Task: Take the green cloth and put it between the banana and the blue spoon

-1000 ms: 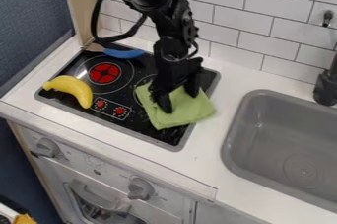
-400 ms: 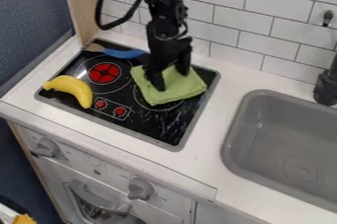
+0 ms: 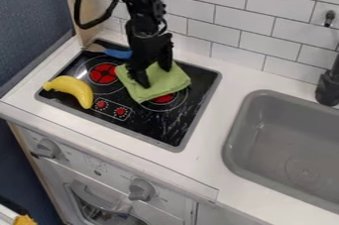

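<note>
Cloth (image 3: 169,81) now closer to banana (image 3: 74,88), seemingly under claw (image 3: 154,76)

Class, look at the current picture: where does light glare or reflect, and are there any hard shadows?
Camera view: pale streaks and specks of glare on the glossy black stovetop; a bright patch beside the left burner; soft sheen in the gray sink; no hard-edged shadow stands out on the white counter.

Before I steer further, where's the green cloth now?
In the camera view, the green cloth lies on the stovetop, under the gripper, right of the banana and lower right of the blue spoon, partly covering a red burner.
</note>
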{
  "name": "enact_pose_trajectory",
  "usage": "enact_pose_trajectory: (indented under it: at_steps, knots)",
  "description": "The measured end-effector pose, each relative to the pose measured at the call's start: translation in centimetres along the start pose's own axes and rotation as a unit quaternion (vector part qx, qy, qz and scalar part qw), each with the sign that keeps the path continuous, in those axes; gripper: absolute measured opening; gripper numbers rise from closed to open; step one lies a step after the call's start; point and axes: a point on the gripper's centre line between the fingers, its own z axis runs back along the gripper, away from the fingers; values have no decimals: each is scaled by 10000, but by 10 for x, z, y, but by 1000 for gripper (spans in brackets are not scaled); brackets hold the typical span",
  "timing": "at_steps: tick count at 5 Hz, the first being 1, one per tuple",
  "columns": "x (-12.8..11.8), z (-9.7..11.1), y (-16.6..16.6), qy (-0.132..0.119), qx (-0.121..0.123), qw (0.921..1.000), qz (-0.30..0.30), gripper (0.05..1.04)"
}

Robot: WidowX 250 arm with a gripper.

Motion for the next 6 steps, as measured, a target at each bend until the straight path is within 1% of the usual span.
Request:
enact_pose_trajectory:
  at_steps: [1, 2, 3, 4, 5, 6]
  knots:
    - [22, -1, 26, -16, 119, 9985, 536, 999]
    - [32, -2, 37, -38, 158, 9966, 807, 999]
    - [44, -1, 52, -86, 269, 9933, 1117, 999]
    - [62, 0, 60, -113, 359, 9901, 1353, 1000]
    - [80, 0, 62, -196, 326, 9867, 1582, 1000]
    - [102, -1, 69, -226, 331, 9813, 1884, 1000]
